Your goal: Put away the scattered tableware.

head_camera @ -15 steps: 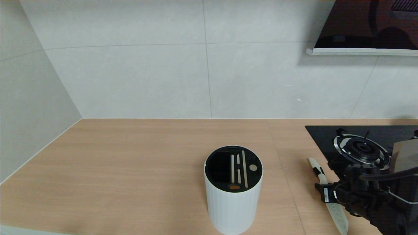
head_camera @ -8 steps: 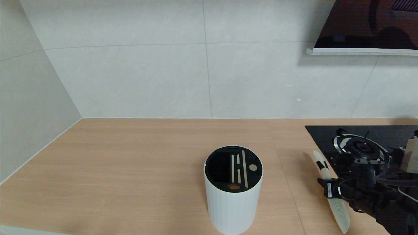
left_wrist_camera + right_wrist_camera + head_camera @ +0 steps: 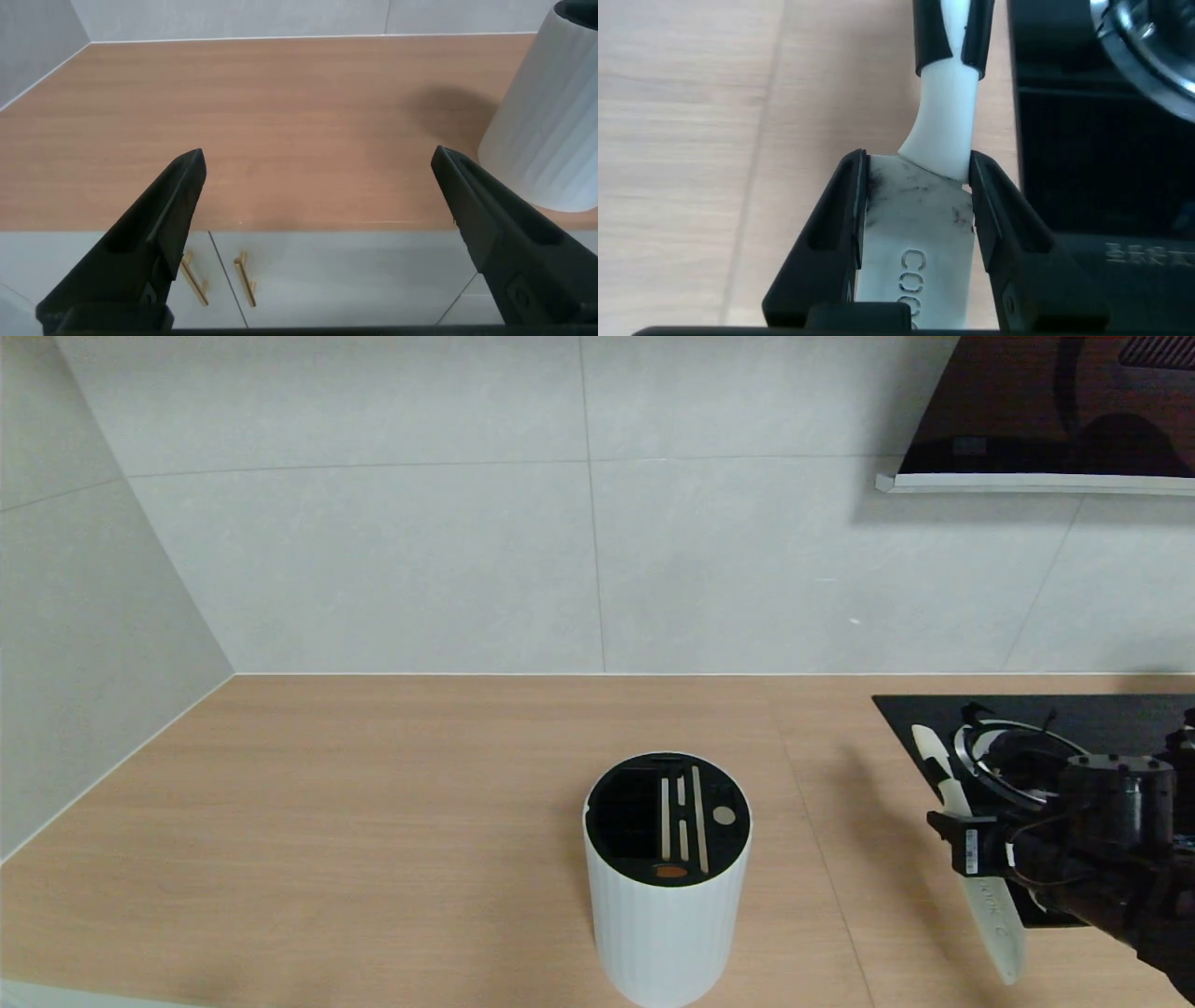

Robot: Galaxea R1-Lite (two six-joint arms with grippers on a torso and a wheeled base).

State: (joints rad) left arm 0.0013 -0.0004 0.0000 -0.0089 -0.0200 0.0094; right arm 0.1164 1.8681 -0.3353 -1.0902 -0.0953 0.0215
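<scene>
My right claw [image 3: 915,217] is pinching the knife [image 3: 948,103]. Both fingers press on the two edges of the white blade, just beside the place where the handle begins. The knife hangs above the counter [image 3: 373,803] at the right side. Its handle points far, over the left edge of the hob [image 3: 910,714], and the blade tip points near. It is tilted, and I judge that it touches nothing except my fingers.

My left claw [image 3: 318,166] is spread wide and holds nothing. It hovers over the near edge of the counter, left of the holder [image 3: 665,915].

The holder is a white ribbed cylinder with a black slotted top. It stands upright on the counter, left of the knife and well apart from it.

About the task, I think only the first part is done: the knife is gripped and off the counter. It is not yet in the holder, and no knife stands in the slots. What is left is to carry it left, turn the blade down and slide it into a slot. I see no other tableware lying on the counter.

Compared with one second ago, the knife has risen. Then it was low, near the counter, beside the hob. Now it is higher and a little more to the right and far, and my right wrist stands higher too. The holder has not moved.
</scene>
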